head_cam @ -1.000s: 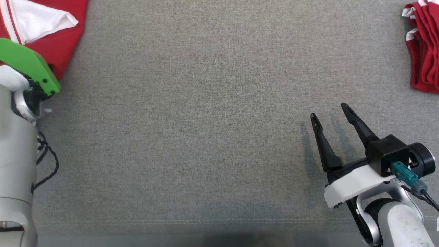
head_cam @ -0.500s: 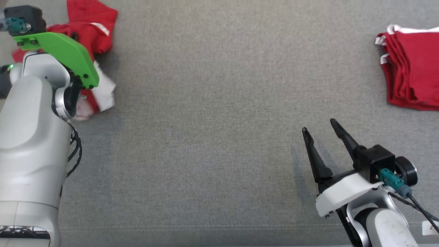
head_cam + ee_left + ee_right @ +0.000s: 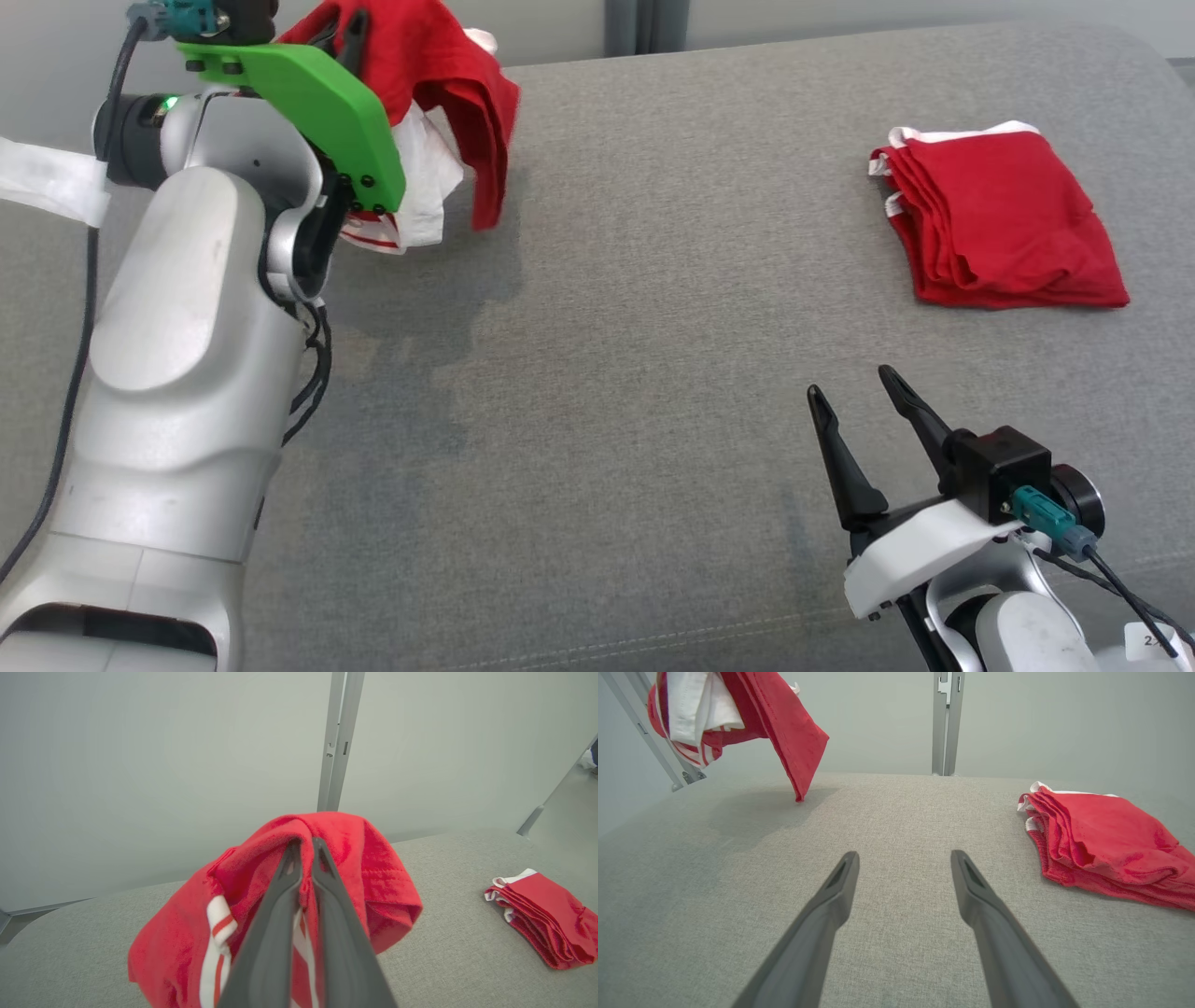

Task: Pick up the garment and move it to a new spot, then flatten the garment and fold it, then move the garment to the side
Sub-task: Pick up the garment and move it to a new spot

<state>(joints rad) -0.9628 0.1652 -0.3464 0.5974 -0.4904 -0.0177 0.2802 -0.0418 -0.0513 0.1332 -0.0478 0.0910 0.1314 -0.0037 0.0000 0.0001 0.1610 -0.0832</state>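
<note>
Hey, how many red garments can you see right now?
2. One red-and-white garment hangs from the shut left gripper, far left; one folded red garment lies on the grey cloth surface, far right. Its layers may hide more.

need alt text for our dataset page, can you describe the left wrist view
Two dark fingers of the left arm pinched shut on a red garment with white stripes, held up over a grey padded surface. A folded red pile lies at the right, a pale wall behind.
</note>
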